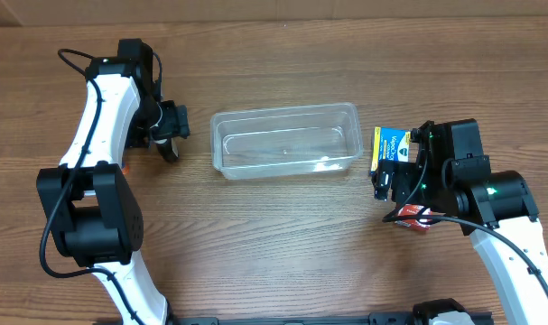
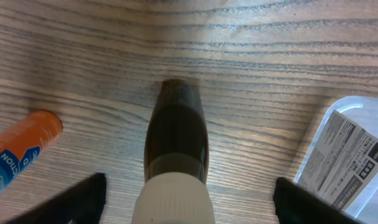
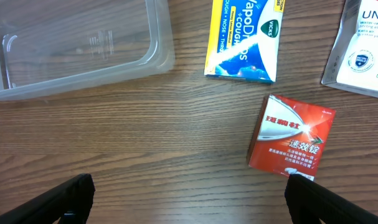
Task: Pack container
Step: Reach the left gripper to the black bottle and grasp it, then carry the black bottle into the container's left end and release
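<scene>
The clear container [image 1: 285,140] lies empty at the table's middle; its corner shows in the right wrist view [image 3: 70,50]. My left gripper [image 1: 170,135] is left of it, open, with its fingers [image 2: 189,202] wide on either side of a dark brown bottle with a white cap [image 2: 176,137] that stands on the table. My right gripper [image 1: 391,185] is right of the container, open and empty [image 3: 189,199] above bare wood. A blue and yellow VapoDrops box [image 3: 245,37] and a red box [image 3: 292,134] lie near it.
An orange tube [image 2: 20,152] lies left of the bottle. A clear-edged pack with a printed label [image 2: 347,158] lies right of it. A white packet [image 3: 363,46] sits beside the VapoDrops box [image 1: 392,147]. The red box [image 1: 411,219] is partly under the right arm.
</scene>
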